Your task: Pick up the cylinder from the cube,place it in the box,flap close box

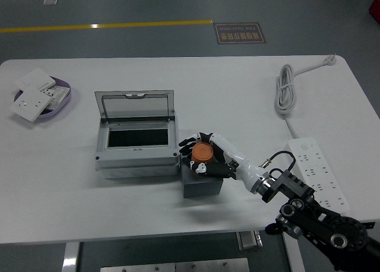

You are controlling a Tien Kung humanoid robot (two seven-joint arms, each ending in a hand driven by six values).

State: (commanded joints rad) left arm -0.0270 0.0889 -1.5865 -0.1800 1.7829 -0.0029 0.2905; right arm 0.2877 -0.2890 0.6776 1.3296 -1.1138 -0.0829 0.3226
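Observation:
An orange cylinder (202, 152) stands on a dark grey cube (202, 182) just right of the box. My right hand (205, 154) reaches in from the lower right, its black and white fingers (191, 142) curled around the cylinder, which still rests on the cube. The grey box (136, 155) sits at the table's middle with its clear lid (135, 104) standing up at the back and its dark inside showing. The left arm does not show.
A white power strip (316, 169) lies at the right, its coiled cable (287, 89) running to the far right edge. A purple tray (62, 97) with white sockets (27, 104) sits at the far left. The floor lies beyond the far edge.

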